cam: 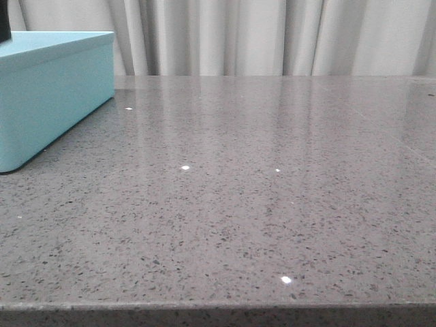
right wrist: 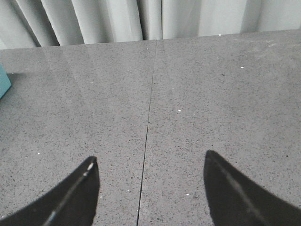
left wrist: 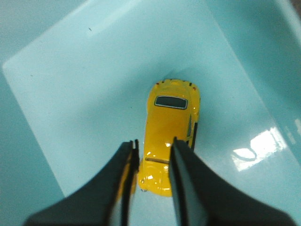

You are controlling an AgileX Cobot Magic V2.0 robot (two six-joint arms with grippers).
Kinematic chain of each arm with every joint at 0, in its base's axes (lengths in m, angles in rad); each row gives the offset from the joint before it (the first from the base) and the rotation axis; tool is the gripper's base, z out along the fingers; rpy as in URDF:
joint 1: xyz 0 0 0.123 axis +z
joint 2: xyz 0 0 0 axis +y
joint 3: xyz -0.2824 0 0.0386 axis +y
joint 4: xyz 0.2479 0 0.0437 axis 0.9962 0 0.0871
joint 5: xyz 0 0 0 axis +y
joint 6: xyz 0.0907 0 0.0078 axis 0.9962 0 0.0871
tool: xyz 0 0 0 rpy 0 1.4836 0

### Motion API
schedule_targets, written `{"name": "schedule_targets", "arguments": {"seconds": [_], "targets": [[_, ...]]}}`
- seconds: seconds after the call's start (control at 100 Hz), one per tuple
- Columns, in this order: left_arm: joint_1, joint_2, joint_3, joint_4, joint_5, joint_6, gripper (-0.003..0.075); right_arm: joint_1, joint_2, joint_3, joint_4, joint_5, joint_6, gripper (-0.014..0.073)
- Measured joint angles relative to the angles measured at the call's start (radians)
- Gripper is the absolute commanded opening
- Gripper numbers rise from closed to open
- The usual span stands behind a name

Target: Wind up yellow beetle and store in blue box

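In the left wrist view the yellow beetle (left wrist: pixel 171 127) is inside the blue box (left wrist: pixel 70 94), on its pale floor, seen from above. My left gripper (left wrist: pixel 154 153) is partly open over the beetle at one end, one dark finger on each side. In the front view the blue box (cam: pixel 54 95) stands at the far left of the table; the beetle and the left gripper are hidden inside it. My right gripper (right wrist: pixel 150 167) is open and empty, above the bare table. A corner of the box shows in the right wrist view (right wrist: pixel 3 82).
The grey speckled stone table (cam: pixel 238 204) spreads to the right of the box. A thin seam (right wrist: pixel 148 132) runs across it under my right gripper. Pale curtains (cam: pixel 272 34) hang behind the table's far edge. A dark part of my left arm (cam: pixel 3 20) shows above the box.
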Motion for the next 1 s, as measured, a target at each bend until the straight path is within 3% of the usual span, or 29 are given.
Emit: {"name": "schedule_targets", "arguments": {"seconds": [0.23,0.44,0.56,0.77,1.0], "targets": [[0.015,-0.169,0.035,-0.079,0.018,0.000,-0.0019,0.000,-0.061,0.049,-0.004,-0.002,-0.015,0.0127],[0.016,-0.370,0.166,-0.153,0.013,-0.002,-0.0019,0.000,-0.138,0.112,-0.006,-0.002,-0.017,-0.0022],[0.016,-0.496,0.280,-0.183,-0.027,-0.002,-0.0019,0.000,-0.180,0.146,-0.006,-0.002,-0.017,-0.0070],[0.016,-0.760,0.519,-0.235,-0.140,-0.002,-0.0019,0.000,-0.231,0.197,-0.006,-0.004,-0.019,-0.0069],[0.016,-1.042,0.789,-0.253,-0.247,-0.041,-0.0019,0.000,-0.292,0.297,-0.007,-0.132,-0.019,-0.0069]]}}
